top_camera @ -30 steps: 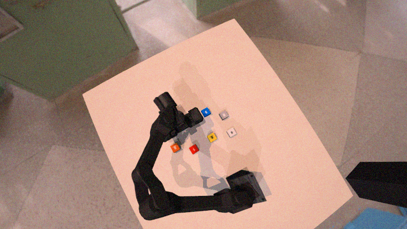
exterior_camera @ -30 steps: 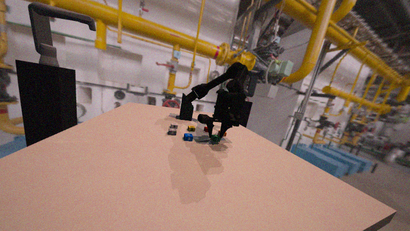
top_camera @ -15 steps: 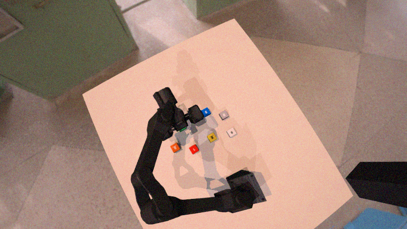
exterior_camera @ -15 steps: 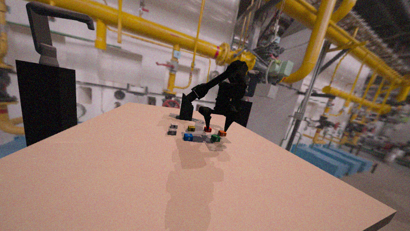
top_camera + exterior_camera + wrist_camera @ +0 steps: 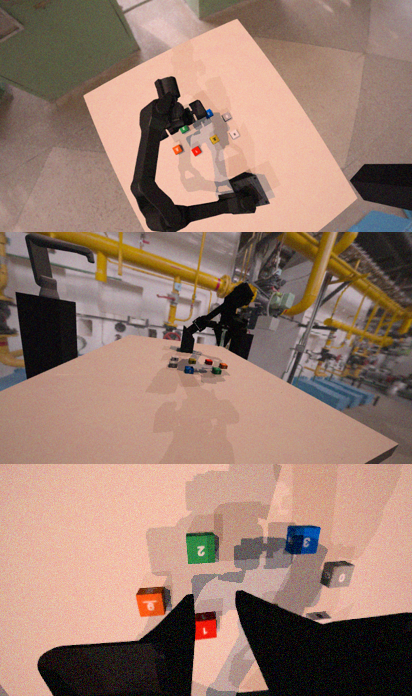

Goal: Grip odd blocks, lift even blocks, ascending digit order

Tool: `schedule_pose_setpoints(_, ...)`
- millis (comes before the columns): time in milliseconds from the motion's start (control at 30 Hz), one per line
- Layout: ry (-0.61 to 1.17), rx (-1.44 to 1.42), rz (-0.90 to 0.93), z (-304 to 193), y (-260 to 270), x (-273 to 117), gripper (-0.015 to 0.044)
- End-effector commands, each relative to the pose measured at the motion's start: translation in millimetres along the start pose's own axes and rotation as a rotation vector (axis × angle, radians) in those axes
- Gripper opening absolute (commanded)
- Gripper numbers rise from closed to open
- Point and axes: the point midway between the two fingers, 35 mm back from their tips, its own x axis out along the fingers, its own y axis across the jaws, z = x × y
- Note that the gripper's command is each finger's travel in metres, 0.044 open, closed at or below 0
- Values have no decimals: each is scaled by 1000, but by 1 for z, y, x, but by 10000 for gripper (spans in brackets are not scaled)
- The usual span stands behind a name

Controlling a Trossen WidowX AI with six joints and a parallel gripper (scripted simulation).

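Note:
My gripper (image 5: pixel 214 599) is partly open and empty, raised above the table. In the wrist view the green block 2 (image 5: pixel 183 129) (image 5: pixel 216 370) (image 5: pixel 201 549) lies beyond the fingertips, and the red block 1 (image 5: pixel 196 151) (image 5: pixel 208 362) (image 5: pixel 206 628) is partly behind the left finger. The blue block 3 (image 5: pixel 209 113) (image 5: pixel 189 370) (image 5: pixel 303 540) and grey block 0 (image 5: pixel 226 116) (image 5: pixel 172 364) (image 5: pixel 338 574) lie to the right. The orange block (image 5: pixel 177 149) (image 5: pixel 223 366) (image 5: pixel 151 602) shows an underlined digit, 6 or 9. The white block (image 5: pixel 234 134) (image 5: pixel 174 358) and yellow block (image 5: pixel 214 139) (image 5: pixel 192 361) have unreadable digits.
The blocks stand apart on the pale table (image 5: pixel 276 121) (image 5: pixel 115 410). The arm's base (image 5: pixel 253 190) (image 5: pixel 187 343) stands on the table beyond the red and yellow blocks. Arm shadows fall across the blocks. A black pedestal (image 5: pixel 383 184) (image 5: pixel 47 338) stands off the table.

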Motion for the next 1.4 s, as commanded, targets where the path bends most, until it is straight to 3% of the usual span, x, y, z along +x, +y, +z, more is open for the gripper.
schedule_pose_setpoints(0, -1, -4, -1, 0, 0, -2, 120)
schedule_pose_setpoints(133, -1, -4, -3, 4, -12, -2, 120)
schedule_pose_setpoints(367, -2, -5, -7, 14, -126, -3, 120)
schedule_pose_setpoints(633, -2, -5, -7, 13, -130, -3, 120)
schedule_pose_setpoints(700, -2, -5, -7, 15, -130, 11, 173)
schedule_pose_setpoints(833, -2, -5, -4, 14, -130, 75, 278)
schedule_pose_setpoints(1000, -2, -5, -3, 13, -129, 78, 400)
schedule_pose_setpoints(1367, -2, -5, -3, 14, -129, 91, 400)
